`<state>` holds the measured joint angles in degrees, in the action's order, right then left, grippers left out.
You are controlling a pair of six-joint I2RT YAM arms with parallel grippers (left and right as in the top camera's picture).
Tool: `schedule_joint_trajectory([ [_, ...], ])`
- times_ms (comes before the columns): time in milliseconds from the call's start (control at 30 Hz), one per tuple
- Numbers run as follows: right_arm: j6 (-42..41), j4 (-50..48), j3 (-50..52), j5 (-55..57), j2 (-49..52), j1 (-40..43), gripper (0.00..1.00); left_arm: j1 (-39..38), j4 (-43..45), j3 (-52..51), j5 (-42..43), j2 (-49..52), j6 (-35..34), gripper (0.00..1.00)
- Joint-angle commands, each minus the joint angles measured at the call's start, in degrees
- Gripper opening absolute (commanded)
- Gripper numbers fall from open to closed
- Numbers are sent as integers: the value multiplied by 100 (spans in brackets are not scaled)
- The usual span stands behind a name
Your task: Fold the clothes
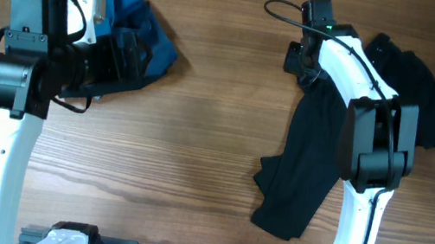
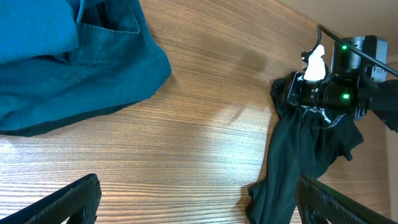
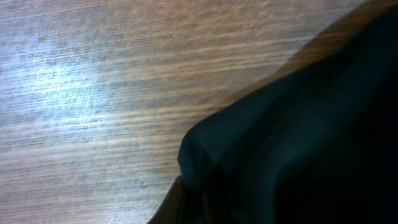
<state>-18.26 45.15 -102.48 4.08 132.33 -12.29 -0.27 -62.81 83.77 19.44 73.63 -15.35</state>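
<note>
Black shirt [image 1: 302,166] lies bunched on the right half of the table [image 1: 198,136]. One mass spreads toward the right edge behind my right arm, and a long strip runs from the far side down toward the near edge. My right pincer [image 1: 303,66] sits at the far end of that strip, clamped tight on a ridge of the cloth. In my right wrist view a rounded fold of black fabric bulges just above the fingertips, with bare wood beyond it. No collar, logo or tag shows, so I cannot tell which part of the garment I have.

I judge the hold is at this far end on purpose. Raising or drawing it from here should let the rest trail out and open, and a heap this crumpled has to be spread flat before any fold can be made. The folding itself has not begun.

My left pincer [image 1: 128,51] stands wide open and holds nothing. It is by the blue bundle [image 1: 110,0] near the far left corner, well apart from the shirt. Parked there it stays out of the cloth's way, with its camera looking across at the other arm's grip.

One worry is the grip itself. A pinch on a soft ridge may take several layers, or slip once the weight comes on.
</note>
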Motion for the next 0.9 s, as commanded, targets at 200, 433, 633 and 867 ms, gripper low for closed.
schedule_joint_trajectory([
  [200, 1443, -271, -562, -4380, -1462, -330, 4, -26, 94, 116, -304, 4, 17, 100],
  [433, 1895, -264, -492, -4430, -1534, -1751, 6, -26, 238, 116, -304, 4, 20, 100],
  [633, 975, -140, -494, -1753, -1585, -1567, 64, -26, 219, 116, -299, 39, 17, 100],
  [867, 452, 243, -356, -1700, -1427, 424, 75, -525, -13, 98, -315, 409, 319, 100],
])
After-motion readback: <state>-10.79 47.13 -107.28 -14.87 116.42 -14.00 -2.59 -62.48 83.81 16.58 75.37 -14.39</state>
